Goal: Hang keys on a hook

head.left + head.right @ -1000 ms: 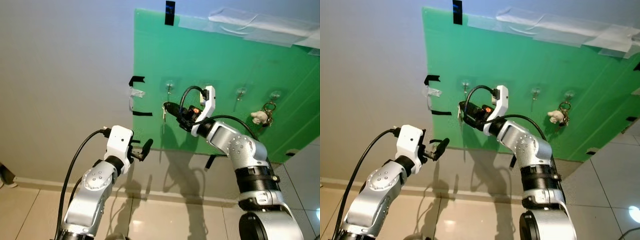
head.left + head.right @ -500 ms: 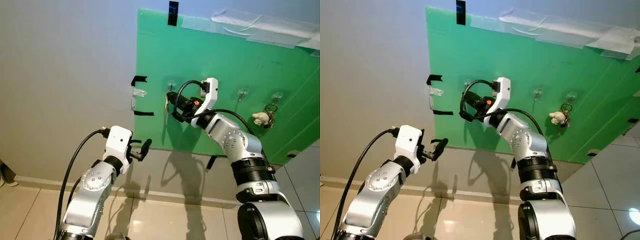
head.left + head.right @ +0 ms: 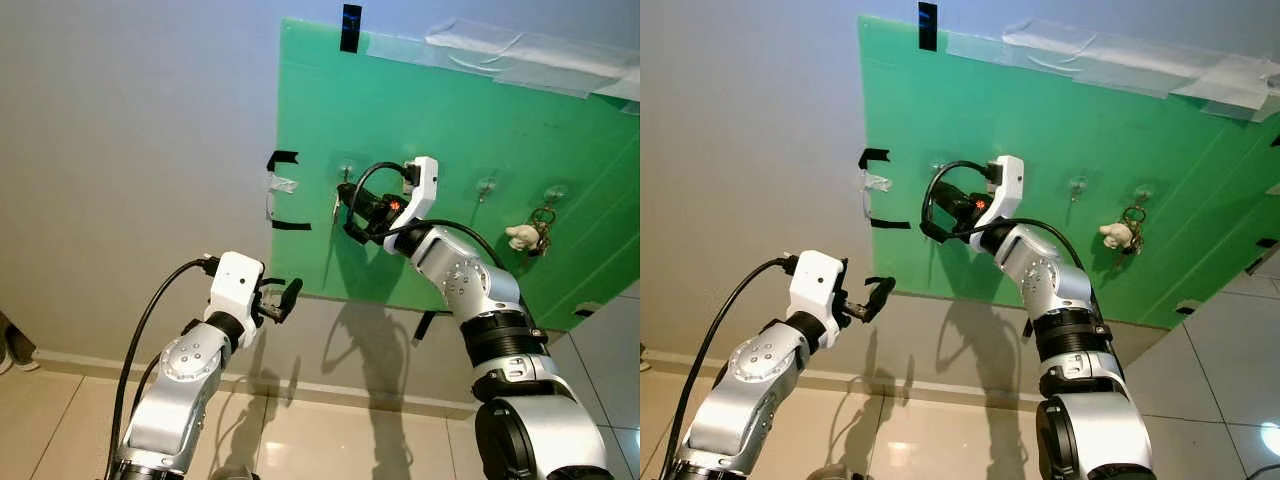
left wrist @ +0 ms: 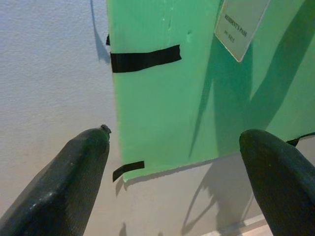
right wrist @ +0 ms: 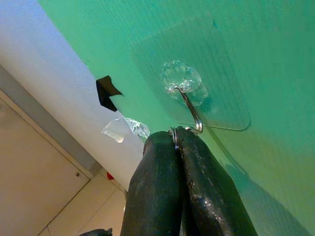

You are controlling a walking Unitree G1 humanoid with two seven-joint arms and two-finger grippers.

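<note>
A green board (image 3: 450, 120) on the wall carries a row of clear stick-on hooks. My right gripper (image 3: 345, 193) is raised to the leftmost hook (image 3: 346, 172) and is shut on a key ring. A white pass card dangles below its fingers. In the right wrist view the ring (image 5: 173, 132) sits pinched between the black fingertips (image 5: 197, 162), right beside the hook's metal tip (image 5: 191, 109); whether it is over the tip I cannot tell. My left gripper (image 3: 285, 298) is held lower left, open and empty, facing the board's lower corner (image 4: 147, 123).
Another key bunch with a small plush toy (image 3: 521, 236) hangs from the far right hook (image 3: 549, 193). Black tape strips (image 3: 283, 158) mark the board's left edge. A white tag (image 4: 241, 24) hangs from my right gripper. Tiled floor (image 3: 320, 440) lies below.
My right gripper has shifted only slightly with the keys, close to the leftmost hook. The left arm has held still.
</note>
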